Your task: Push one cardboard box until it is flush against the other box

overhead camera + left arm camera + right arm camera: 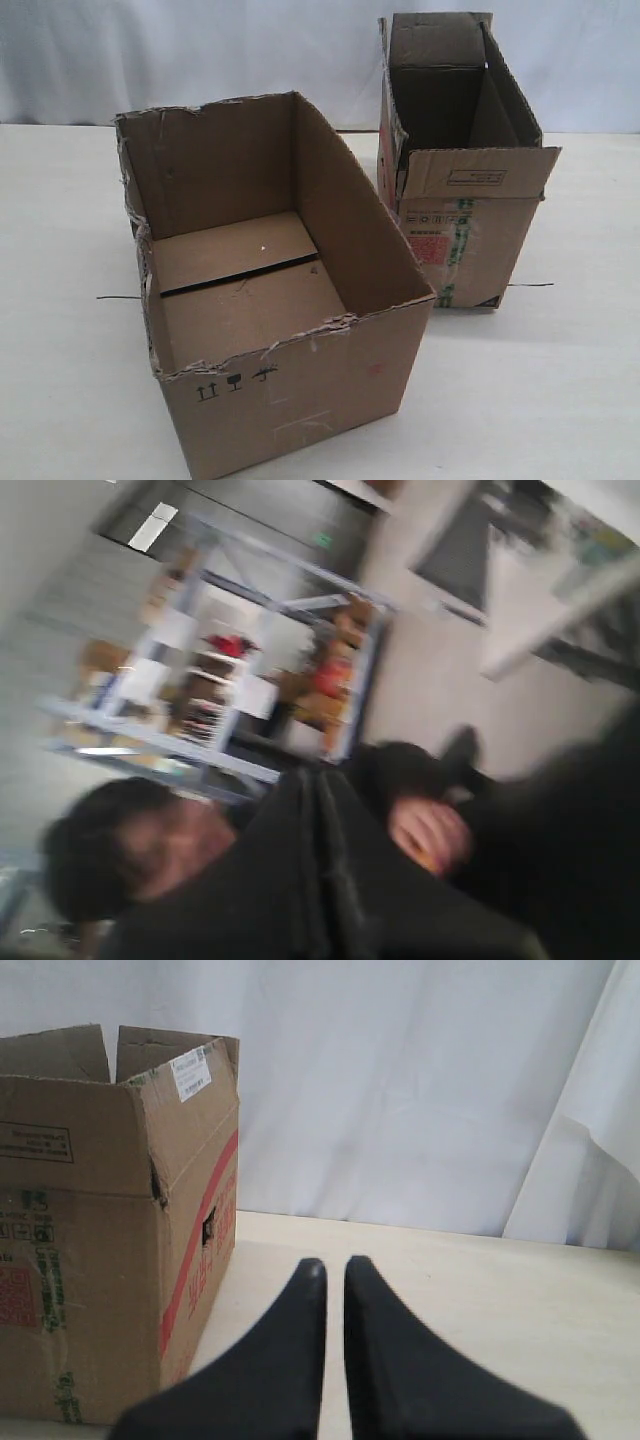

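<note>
One wide cardboard box (290, 400) at front-left of tabletop (560, 400), open top, ragged rim, black symbols on front. Clear gap to other box (470, 240), taller, back-right, flaps up, red label. Right end effector (333, 1270) low, near other box, not touching, clenched on nothing. Left end effector (318, 860) blurred dark shape, clenched on nothing.

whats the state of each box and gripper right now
other box, upright, flaps up, one front flap folded out
cardboard box, upright, open top, empty, not flush against the other box
right gripper, shut, holding nothing
left gripper, shut, holding nothing
</note>
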Robot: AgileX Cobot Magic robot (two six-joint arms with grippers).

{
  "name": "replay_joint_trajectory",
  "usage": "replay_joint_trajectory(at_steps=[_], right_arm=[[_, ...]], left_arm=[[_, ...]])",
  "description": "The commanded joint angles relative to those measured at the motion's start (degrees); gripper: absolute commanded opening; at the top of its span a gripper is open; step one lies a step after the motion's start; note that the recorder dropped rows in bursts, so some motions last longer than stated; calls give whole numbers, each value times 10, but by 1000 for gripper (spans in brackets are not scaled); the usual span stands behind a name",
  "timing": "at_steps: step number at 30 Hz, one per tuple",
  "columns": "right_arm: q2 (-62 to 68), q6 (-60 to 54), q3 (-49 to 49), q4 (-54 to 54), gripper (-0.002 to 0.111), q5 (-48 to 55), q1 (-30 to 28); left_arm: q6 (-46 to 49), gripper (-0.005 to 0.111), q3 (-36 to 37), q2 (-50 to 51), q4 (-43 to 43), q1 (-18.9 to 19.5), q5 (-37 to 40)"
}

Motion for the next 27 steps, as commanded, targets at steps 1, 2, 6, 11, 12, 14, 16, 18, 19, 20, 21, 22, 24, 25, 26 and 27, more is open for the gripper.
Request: replay_joint_trajectory(at_steps=[1, 2, 6, 11, 12, 14, 16, 18, 19, 20, 21, 22, 24, 25, 26, 27], right_arm=[[-2, -2, 2, 1, 5, 0, -3], [-2, -2, 2, 1, 5, 0, -3], [-2, -2, 2, 1, 5, 0, -3], [-2, -2, 2, 1, 5, 0, -3], [-2, -2, 2, 1, 5, 0, -3], [-2, -2, 2, 1, 5, 0, -3], [-2, -2, 2, 1, 5, 0, -3], [-2, -2, 2, 1, 5, 0, -3], [-2, -2, 2, 1, 5, 0, -3], [-2, -2, 2, 1, 5, 0, -3], [-2, -2, 2, 1, 5, 0, -3], [-2, -2, 2, 1, 5, 0, -3], [-2, -2, 2, 1, 5, 0, -3], [-2, -2, 2, 1, 5, 0, -3], [-2, -2, 2, 1, 5, 0, -3], [-2, -2, 2, 1, 5, 0, -3]], left_arm=[[376, 0, -92, 5, -497, -38, 176], [374, 0, -125, 5, -590, -50, 194], [370, 0, -163, 29, -738, -95, 245], [371, 0, -163, 76, -826, -136, 245], [371, 0, -163, 90, -839, -146, 245], [371, 0, -163, 127, -851, -169, 245], [371, 0, -163, 147, -859, -188, 241], [371, 0, -163, 166, -868, -212, 231], [371, 0, -163, 174, -871, -227, 225], [371, 0, -163, 181, -875, -244, 220], [371, 0, -163, 187, -879, -257, 215], [366, 0, -163, 194, -883, -274, 209], [342, 0, -163, 208, -881, -306, 192], [325, 0, -163, 217, -878, -322, 182], [310, 0, -164, 227, -873, -338, 173], [278, 0, -164, 245, -852, -365, 157]])
